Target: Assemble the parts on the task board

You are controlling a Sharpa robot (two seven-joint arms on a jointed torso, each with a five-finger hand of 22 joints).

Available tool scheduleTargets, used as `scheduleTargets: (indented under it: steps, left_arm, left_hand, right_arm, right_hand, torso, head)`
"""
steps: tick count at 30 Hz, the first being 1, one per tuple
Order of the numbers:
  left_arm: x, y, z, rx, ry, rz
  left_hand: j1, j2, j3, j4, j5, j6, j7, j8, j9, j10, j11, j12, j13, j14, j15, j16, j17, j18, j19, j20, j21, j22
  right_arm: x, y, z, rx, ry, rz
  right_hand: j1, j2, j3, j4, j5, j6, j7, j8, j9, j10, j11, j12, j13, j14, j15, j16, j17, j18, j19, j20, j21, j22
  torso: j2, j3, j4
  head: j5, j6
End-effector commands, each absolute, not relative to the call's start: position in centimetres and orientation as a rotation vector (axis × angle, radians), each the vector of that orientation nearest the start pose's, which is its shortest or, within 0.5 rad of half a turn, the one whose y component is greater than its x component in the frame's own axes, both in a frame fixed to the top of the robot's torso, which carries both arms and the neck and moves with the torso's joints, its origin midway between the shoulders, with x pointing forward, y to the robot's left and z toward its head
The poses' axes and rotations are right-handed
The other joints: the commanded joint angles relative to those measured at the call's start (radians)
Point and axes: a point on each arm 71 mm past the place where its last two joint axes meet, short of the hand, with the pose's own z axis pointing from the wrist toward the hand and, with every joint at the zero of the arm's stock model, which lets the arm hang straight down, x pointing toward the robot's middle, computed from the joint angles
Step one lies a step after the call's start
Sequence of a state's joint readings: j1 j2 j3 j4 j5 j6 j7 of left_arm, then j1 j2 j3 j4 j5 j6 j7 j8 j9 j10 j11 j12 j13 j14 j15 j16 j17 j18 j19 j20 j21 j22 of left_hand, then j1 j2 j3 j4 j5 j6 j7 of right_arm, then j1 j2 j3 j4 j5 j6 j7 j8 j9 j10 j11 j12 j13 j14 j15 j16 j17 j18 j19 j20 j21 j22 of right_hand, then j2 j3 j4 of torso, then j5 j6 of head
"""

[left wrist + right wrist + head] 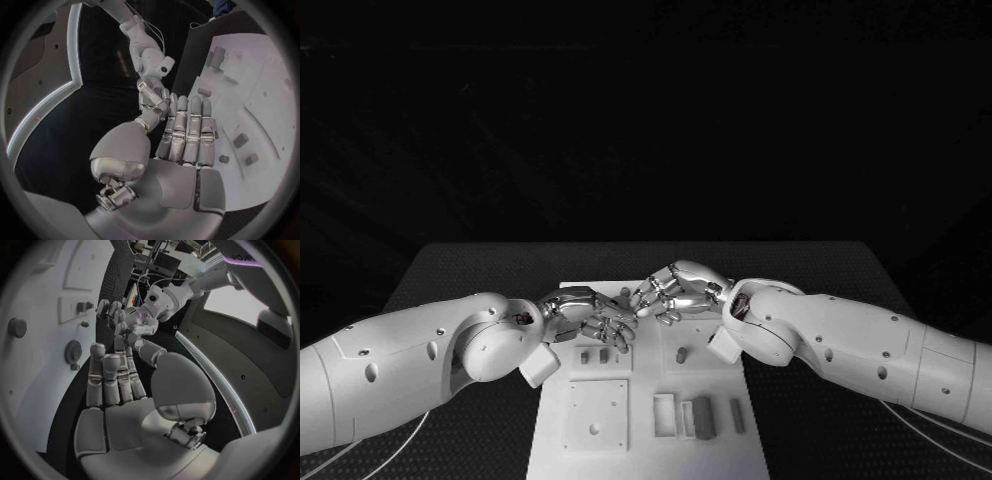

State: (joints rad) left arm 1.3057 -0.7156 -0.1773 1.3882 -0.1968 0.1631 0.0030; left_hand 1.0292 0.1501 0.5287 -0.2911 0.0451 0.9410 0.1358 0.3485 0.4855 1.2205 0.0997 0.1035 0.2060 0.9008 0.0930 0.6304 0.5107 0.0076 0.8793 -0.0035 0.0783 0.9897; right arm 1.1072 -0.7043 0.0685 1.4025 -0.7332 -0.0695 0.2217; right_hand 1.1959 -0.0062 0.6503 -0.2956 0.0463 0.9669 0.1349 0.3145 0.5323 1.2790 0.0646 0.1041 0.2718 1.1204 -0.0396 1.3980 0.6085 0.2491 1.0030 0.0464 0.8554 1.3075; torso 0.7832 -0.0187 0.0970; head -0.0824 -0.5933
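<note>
I had the task board (596,440) lying in the lower middle of the head frame on the dark surface (459,265), its grey parts (701,415) spread over the plate, while both robot hands met over its far end near the frame's centre. The left robot hand (589,318) and right robot hand (678,292) nearly touched there. Each wrist view showed me its own palm, fingers extended side by side, most likely holding a small part between the hands, which the head view hid.

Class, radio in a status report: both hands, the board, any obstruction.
Left hand closed, right hand closed, over the white task board. Small grey parts lying untouched. Nothing blocking.
</note>
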Motion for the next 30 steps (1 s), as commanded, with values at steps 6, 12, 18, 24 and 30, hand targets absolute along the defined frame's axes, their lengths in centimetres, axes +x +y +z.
scheduleTargets:
  steps: [6, 12, 18, 24, 30]
  left_arm:
    - [48.96, 15.78, -20.71, -0.767, 2.212, -1.511]
    - [49.01, 15.86, -20.72, -0.771, 2.208, -1.506]
    - [49.08, 15.88, -20.72, -0.78, 2.199, -1.5]
    - [49.24, 16.28, -20.76, -0.813, 2.184, -1.48]
    - [49.39, 16.7, -20.79, -0.84, 2.167, -1.464]
  left_hand:
    - [0.008, -0.001, 0.006, 0.0, 0.004, 0.005, 0.001, 0.007, 0.001, 0.006, 0.0, 0.004, 0.002, 0.007, 0.0, -0.004, 0.002, -0.002, 0.006, -0.002, 0.003, 0.001]
    - [0.008, -0.001, 0.007, 0.0, 0.004, 0.005, 0.001, 0.007, 0.001, 0.006, 0.0, 0.004, 0.002, 0.007, 0.0, -0.004, 0.002, -0.002, 0.006, -0.002, 0.003, 0.001]
    - [0.008, -0.004, 0.007, 0.0, 0.004, 0.005, 0.002, 0.007, 0.002, 0.006, 0.0, 0.004, 0.002, 0.007, 0.0, -0.004, 0.003, -0.002, 0.006, -0.002, 0.003, 0.002]
    - [0.006, -0.013, 0.008, 0.0, 0.004, -0.001, 0.004, 0.004, 0.002, 0.004, 0.002, 0.002, 0.002, 0.007, 0.001, -0.006, 0.005, -0.002, 0.007, -0.002, 0.002, 0.002]
    - [0.01, -0.046, 0.007, -0.001, 0.004, -0.016, 0.011, -0.004, 0.001, -0.008, 0.008, -0.006, 0.001, 0.0, 0.005, -0.012, 0.007, -0.003, 0.0, 0.002, -0.003, 0.002]
  right_arm:
    - [49.24, -15.0, -19.88, 0.354, 1.799, 1.431]
    - [49.17, -14.95, -19.95, 0.327, 1.813, 1.422]
    - [49.11, -14.91, -19.99, 0.297, 1.822, 1.408]
    - [49.14, -14.97, -19.99, 0.291, 1.819, 1.395]
    - [49.24, -15.14, -19.96, 0.299, 1.806, 1.385]
  right_hand:
    - [-0.007, 0.009, 0.009, 0.001, 0.003, 0.007, -0.002, 0.009, 0.007, 0.008, -0.003, 0.006, 0.005, 0.001, -0.009, 0.001, -0.001, 0.013, 0.002, -0.006, 0.004, 0.014]
    - [-0.007, 0.009, 0.011, 0.0, 0.003, 0.009, -0.003, 0.011, 0.011, 0.011, -0.004, 0.007, 0.009, 0.001, -0.011, 0.0, -0.001, 0.013, 0.002, -0.007, 0.004, 0.014]
    - [-0.007, 0.009, 0.013, 0.0, 0.003, 0.011, -0.005, 0.014, 0.014, 0.014, -0.006, 0.008, 0.012, 0.0, -0.012, -0.001, -0.001, 0.013, 0.001, -0.007, 0.003, 0.015]
    - [-0.007, 0.01, 0.015, 0.001, 0.003, 0.013, -0.006, 0.016, 0.017, 0.016, -0.007, 0.009, 0.015, -0.001, -0.013, -0.002, -0.001, 0.013, 0.0, -0.007, 0.002, 0.015]
    - [-0.008, 0.01, 0.016, 0.0, 0.003, 0.014, -0.007, 0.017, 0.019, 0.018, -0.008, 0.009, 0.018, 0.0, -0.014, -0.002, -0.001, 0.013, 0.0, -0.007, 0.002, 0.015]
  torso:
    - [0.0, -0.0007, 0.0]
    - [0.0, -0.0007, 0.0004]
    - [0.0, -0.0014, 0.0008]
    - [0.0, -0.0009, 0.0001]
    - [-0.001, -0.0013, 0.0006]
  head:
    - [-0.002, -0.001]
    - [-0.003, -0.003]
    - [-0.003, -0.006]
    - [-0.004, -0.008]
    - [-0.004, -0.007]
